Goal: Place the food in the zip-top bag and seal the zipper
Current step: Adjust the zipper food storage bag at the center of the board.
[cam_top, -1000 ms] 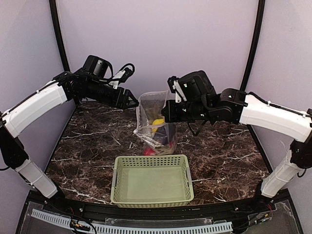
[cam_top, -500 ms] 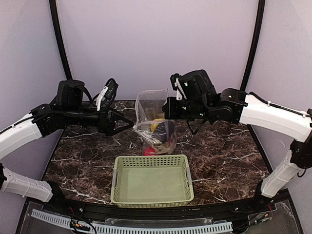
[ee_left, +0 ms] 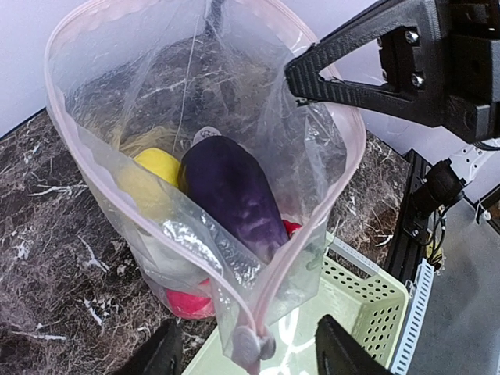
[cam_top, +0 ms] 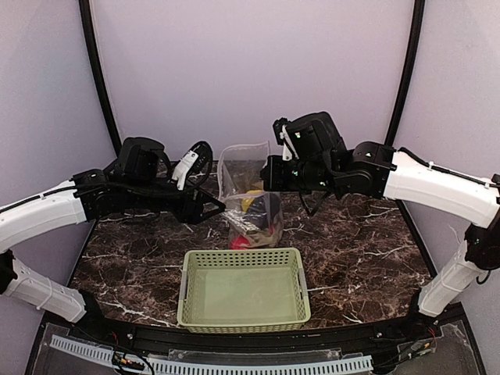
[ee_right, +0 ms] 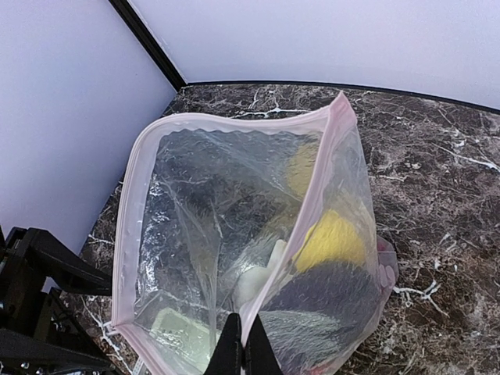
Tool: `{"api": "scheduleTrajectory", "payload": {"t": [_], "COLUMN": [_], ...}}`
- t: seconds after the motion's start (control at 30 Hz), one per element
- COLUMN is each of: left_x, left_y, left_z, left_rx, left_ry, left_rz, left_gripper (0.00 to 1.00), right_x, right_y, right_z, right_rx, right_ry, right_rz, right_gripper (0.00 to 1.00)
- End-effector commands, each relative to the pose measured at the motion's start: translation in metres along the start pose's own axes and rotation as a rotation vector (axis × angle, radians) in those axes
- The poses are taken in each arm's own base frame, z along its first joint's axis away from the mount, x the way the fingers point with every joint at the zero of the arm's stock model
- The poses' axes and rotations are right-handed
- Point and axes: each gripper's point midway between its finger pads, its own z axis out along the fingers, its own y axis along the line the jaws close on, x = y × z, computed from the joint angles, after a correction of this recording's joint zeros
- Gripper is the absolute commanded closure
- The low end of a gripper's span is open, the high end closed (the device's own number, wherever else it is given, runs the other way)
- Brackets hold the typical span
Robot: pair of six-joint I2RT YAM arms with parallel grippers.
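Clear crinkly plastic fills both of my wrist views. The bag [cam_top: 244, 168] stands upright on the dark marbled table [cam_top: 141, 242], just past the pale green basket [cam_top: 242, 252] toward 12 o'clock. Its mouth gapes open at the top.

My right tool [cam_top: 266, 173] reaches in from 3 o'clock. Its fingers are pressed tight together on the bag's rim, pinching the pinkish zip strip [ee_right: 234, 119] at the 3 o'clock end of the mouth and holding that side up.

My left tool [cam_top: 221, 207] comes in low from 9 o'clock, with its fingers spread partway. In its own camera the small white slider [ee_left: 251, 344] at the near corner of the mouth sits in the gap between the two fingertips. Neither finger touches it, as far as I can see, and this tool holds nothing.

The zip strip is unsealed, and its two sides bow well apart all round the opening. Down inside the bag lie a dark purple eggplant [ee_left: 233, 199] and, touching it, a yellow pepper [ee_left: 156, 176]. A red piece [ee_left: 187, 303] is pressed against the plastic at the bottom. A pale piece shows beside them, but I cannot make out what it is through the creases.

No food is in the basket.
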Motion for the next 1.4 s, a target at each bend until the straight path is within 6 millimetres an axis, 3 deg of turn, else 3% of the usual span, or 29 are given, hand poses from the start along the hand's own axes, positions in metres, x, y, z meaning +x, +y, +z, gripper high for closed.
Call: {"api": "scheduleTrajectory", "payload": {"t": [0.0, 0.13, 0.23, 0.33, 0.47, 0.63, 0.73, 0.97, 1.2, 1.37], "left_x": [-0.007, -0.007, -0.009, -0.013, -0.017, -0.018, -0.019, -0.021, -0.023, -0.024], "left_y": [0.004, 0.006, 0.007, 0.007, 0.004, 0.003, 0.003, 0.001, 0.003, 0.004], "left_z": [0.001, 0.002, 0.002, 0.001, 0.001, 0.002, 0.003, 0.005, 0.005, 0.003], "left_rx": [-0.045, -0.062, -0.068, -0.072, -0.06, -0.052, -0.048, -0.04, -0.055, -0.071], "left_ry": [-0.006, -0.003, -0.007, -0.019, -0.037, -0.035, -0.033, -0.026, -0.018, -0.001], "left_rz": [0.028, 0.03, 0.034, 0.038, 0.038, 0.041, 0.041, 0.042, 0.054, 0.069], "left_gripper": [0.45, 0.62, 0.83, 0.98, 0.99, 0.99, 0.99, 0.99, 0.99, 0.99], "right_x": [-0.018, -0.018, -0.02, -0.023, -0.036, -0.041, -0.042, -0.037, -0.046, -0.057], "right_y": [0.006, 0.006, 0.005, 0.001, -0.009, -0.022, -0.03, -0.047, -0.071, -0.08], "right_z": [-0.002, -0.003, -0.006, -0.011, -0.018, -0.02, -0.015, -0.001, 0.003, -0.002], "right_rx": [-0.017, -0.02, -0.018, 0.005, 0.038, 0.021, 0.001, 0.074, 0.186, 0.237], "right_ry": [-0.058, -0.058, -0.063, -0.067, -0.054, 0.009, 0.063, 0.144, 0.121, 0.092], "right_rz": [0.03, 0.03, 0.027, -0.006, -0.044, -0.099, -0.132, -0.209, -0.209, -0.194], "right_gripper": [1.0, 1.0, 1.0, 0.79, 0.55, 0.37, 0.31, 0.34, 0.45, 0.79]}}
